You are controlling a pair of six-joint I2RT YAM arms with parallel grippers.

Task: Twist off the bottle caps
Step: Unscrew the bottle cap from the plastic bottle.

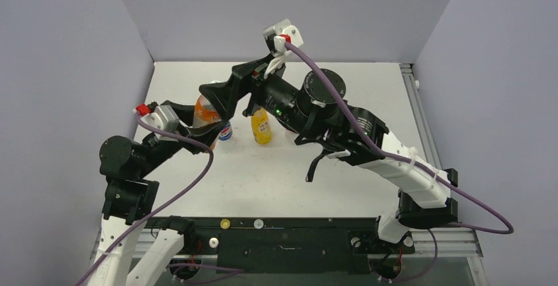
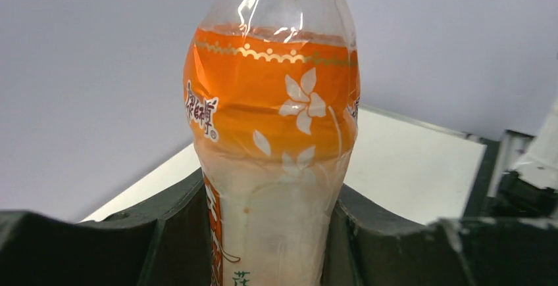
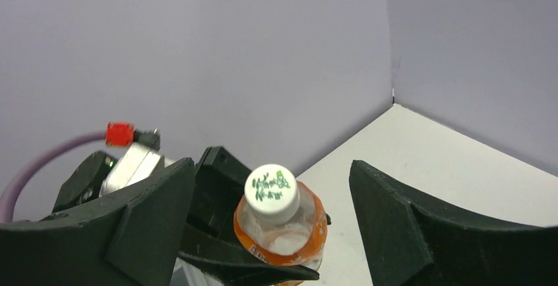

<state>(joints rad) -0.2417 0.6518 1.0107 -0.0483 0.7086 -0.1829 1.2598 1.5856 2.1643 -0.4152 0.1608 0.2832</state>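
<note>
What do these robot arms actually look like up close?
The left arm and right arm are chunky black jointed segments with white shells near the bases. A purple cable runs along each, ending in a red plug. The pincer fingers are matte black wedges.

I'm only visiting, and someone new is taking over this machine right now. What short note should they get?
Left gripper: shut on the orange bottle, low on its body.
Right gripper: open, one finger on each side of the white cap, not touching it.
Pepsi bottle and yellow bottle stand just beside the held one. A fourth bottle is partly hidden behind the right arm.
Done: cannot tell for those two.
Left: the white cap is on the orange bottle, so close on it and twist it off.
</note>
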